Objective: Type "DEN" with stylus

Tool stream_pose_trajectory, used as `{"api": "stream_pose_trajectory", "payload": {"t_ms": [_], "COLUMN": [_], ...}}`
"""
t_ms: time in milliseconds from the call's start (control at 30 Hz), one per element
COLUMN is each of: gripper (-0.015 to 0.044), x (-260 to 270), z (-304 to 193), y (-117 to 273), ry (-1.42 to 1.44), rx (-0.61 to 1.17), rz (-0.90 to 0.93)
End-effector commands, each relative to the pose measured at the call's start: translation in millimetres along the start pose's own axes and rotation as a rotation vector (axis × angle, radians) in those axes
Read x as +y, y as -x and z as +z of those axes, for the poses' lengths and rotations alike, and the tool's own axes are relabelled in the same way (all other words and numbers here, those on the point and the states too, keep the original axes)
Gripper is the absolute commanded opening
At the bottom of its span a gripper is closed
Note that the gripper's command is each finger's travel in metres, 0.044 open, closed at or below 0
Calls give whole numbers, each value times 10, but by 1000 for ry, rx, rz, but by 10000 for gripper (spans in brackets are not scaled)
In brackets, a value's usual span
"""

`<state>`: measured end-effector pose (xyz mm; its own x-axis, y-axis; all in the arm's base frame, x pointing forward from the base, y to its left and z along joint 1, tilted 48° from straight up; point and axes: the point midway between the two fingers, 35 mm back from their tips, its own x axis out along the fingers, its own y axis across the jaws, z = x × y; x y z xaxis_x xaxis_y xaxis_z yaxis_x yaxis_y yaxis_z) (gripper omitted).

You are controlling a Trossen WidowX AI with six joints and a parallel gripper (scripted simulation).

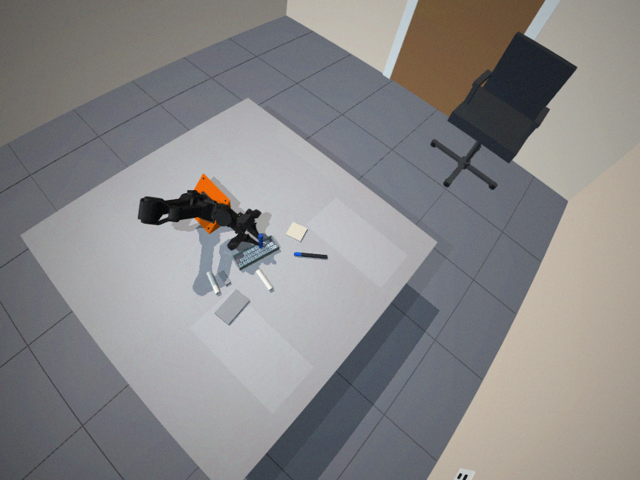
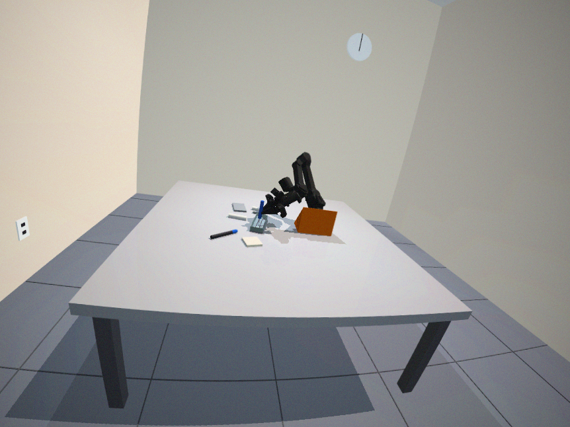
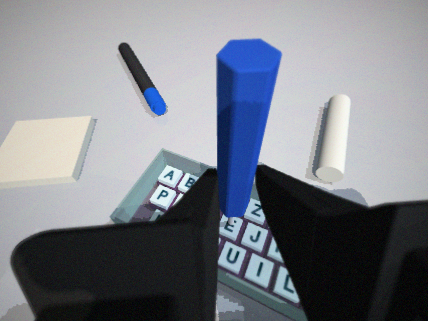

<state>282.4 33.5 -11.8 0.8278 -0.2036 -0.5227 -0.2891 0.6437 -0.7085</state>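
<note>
Readable only from the wrist: letters on the keyboard (image 1: 256, 254) (image 2: 257, 227) (image 3: 255, 237), with the blue stylus (image 1: 260, 238) (image 2: 260, 208) (image 3: 245, 127) ending right at the E key. Too close to tell there whether touching or just above. Reduced to tiny marks from the top and exterior, but placed by both on the table (image 1: 320, 180) (image 2: 270, 275) (image 3: 200, 7), in front of the orange base (image 1: 204, 180) (image 2: 317, 221). Shown by the top alone, an office chair (image 1: 528, 73); by the exterior alone, a wall clock (image 2: 359, 47).

In pose, bent sharply at a high elbow, with the arm (image 1: 186, 207) (image 2: 303, 159) folded back, then reaching down and forward to the keyboard. At the gripper (image 1: 258, 241) (image 2: 263, 212) (image 3: 235, 175), jaws closed most of the way, pinching the stylus between both fingers, blue end up, nearly upright.
</note>
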Motion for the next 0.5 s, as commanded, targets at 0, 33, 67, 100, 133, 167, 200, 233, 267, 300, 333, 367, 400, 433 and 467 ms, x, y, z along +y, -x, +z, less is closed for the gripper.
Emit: {"api": "stream_pose_trajectory", "payload": {"t_ms": [0,33,67,100,133,167,200,233,267,300,333,367,400,433,467], "gripper": [81,81,81,81,81,81,81,81,81,81,81,81,81,81,81], "x": [24,24,24,24,24,24,24,24,25,25,25,25,25,25,25], "z": [-31,-35,-38,-42,-45,-49,-53,-56,-60,-63,-67,-71,-74,-78,-82], "y": [-10,-12,-14,-16,-18,-20,-22,-23,-25,-27,-29,-31,-33,-35,-37], "ry": [8,8,8,8,8,8,8,8,8,8,8,8,8,8,8], "rx": [4,4,4,4,4,4,5,5,5,5,5,5,5,5,5], "rz": [9,9,9,9,9,9,9,9,9,9,9,9,9,9,9]}}
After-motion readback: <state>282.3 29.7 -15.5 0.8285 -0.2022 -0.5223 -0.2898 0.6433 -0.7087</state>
